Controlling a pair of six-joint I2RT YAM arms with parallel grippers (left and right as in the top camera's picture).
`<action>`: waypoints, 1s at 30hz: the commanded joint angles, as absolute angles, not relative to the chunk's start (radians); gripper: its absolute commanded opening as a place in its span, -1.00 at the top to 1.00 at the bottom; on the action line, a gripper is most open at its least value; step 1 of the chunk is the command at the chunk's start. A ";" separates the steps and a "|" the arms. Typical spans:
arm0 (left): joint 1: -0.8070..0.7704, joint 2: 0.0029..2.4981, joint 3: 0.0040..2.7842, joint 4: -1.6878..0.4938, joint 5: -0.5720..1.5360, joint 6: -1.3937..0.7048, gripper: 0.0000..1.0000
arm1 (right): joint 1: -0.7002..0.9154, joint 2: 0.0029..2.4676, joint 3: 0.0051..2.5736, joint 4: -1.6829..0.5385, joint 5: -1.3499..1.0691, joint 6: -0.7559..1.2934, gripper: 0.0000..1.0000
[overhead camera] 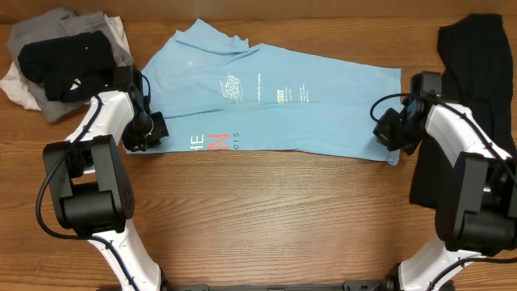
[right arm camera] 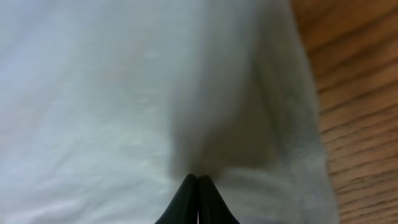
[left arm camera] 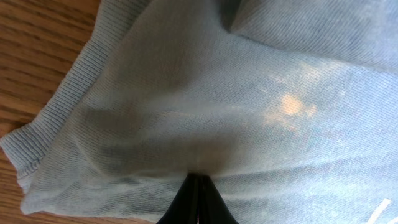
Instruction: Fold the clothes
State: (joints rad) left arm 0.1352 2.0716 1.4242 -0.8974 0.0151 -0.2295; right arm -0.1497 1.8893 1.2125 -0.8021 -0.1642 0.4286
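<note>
A light sky-blue T-shirt (overhead camera: 275,101) lies spread across the middle of the wooden table, with white print and red-and-white lettering near its front left. My left gripper (overhead camera: 155,128) sits at the shirt's left edge. In the left wrist view its jaws (left arm camera: 199,177) are shut, and the T-shirt's fabric (left arm camera: 236,106) puckers into the tips beside a ribbed hem (left arm camera: 68,93). At the shirt's right edge, my right gripper (overhead camera: 385,129) is also shut (right arm camera: 198,177), pinching a raised fold of the pale cloth (right arm camera: 124,93). A large black garment (overhead camera: 477,56) lies at the far right.
A heap of grey, black and white clothes (overhead camera: 60,56) sits at the back left corner. Bare wooden tabletop (overhead camera: 275,210) stretches in front of the shirt. The right forearm partly overlaps the black garment.
</note>
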 commanded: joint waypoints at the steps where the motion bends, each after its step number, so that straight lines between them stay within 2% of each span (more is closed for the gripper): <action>1: 0.139 2.135 1.407 -0.913 -0.004 -0.214 0.92 | -0.150 1.865 1.143 -0.757 -0.105 0.476 0.92; 6: 0.139 2.135 1.404 -0.909 -0.007 -0.213 0.92 | -0.152 1.865 1.088 -0.710 -0.086 0.485 0.92; 14: 0.146 2.136 1.356 -0.913 -0.063 -0.237 0.92 | -0.153 1.865 1.029 -0.719 0.007 0.618 0.92; 23: 0.211 2.135 1.354 -1.054 -0.076 -0.272 0.92 | -0.154 1.864 1.029 -0.786 0.077 0.748 0.92; 30: 0.242 2.127 1.354 -1.164 -0.079 -0.294 0.92 | -0.158 1.863 1.029 -0.823 0.114 0.767 0.93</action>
State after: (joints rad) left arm 0.2325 2.0800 1.3857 -1.1572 -0.0315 -0.2680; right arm -0.1478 1.8309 1.0790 -0.7898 0.0040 0.7322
